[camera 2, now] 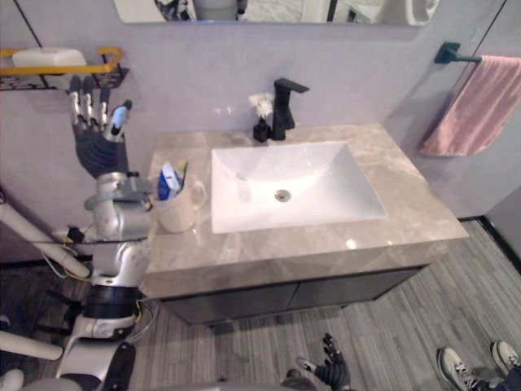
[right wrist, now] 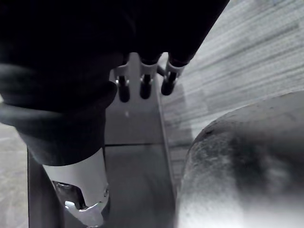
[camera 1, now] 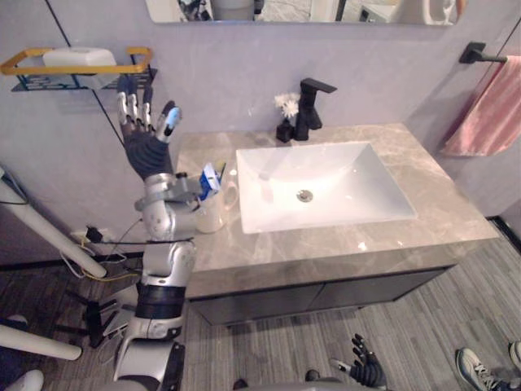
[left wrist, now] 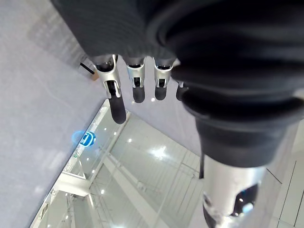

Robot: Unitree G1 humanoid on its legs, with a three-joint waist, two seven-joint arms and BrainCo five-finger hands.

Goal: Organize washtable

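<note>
We see our left hand (camera 1: 146, 149) raised against the grey wall (camera 1: 244, 73) at the far left, fingers straight and spread, empty, just below the yellow-railed wire shelf (camera 1: 20, 63) with a white soap bar (camera 1: 80, 56). The white ceramic mug (camera 1: 213, 213) holding a blue-and-white tube (camera 1: 210, 181) stands on the grey marble counter (camera 1: 456, 212), left of the white rectangular sink (camera 1: 358, 183). Our right hand (camera 1: 366, 373) hangs low over the striped grey floor (camera 1: 423, 326), fingers relaxed.
</note>
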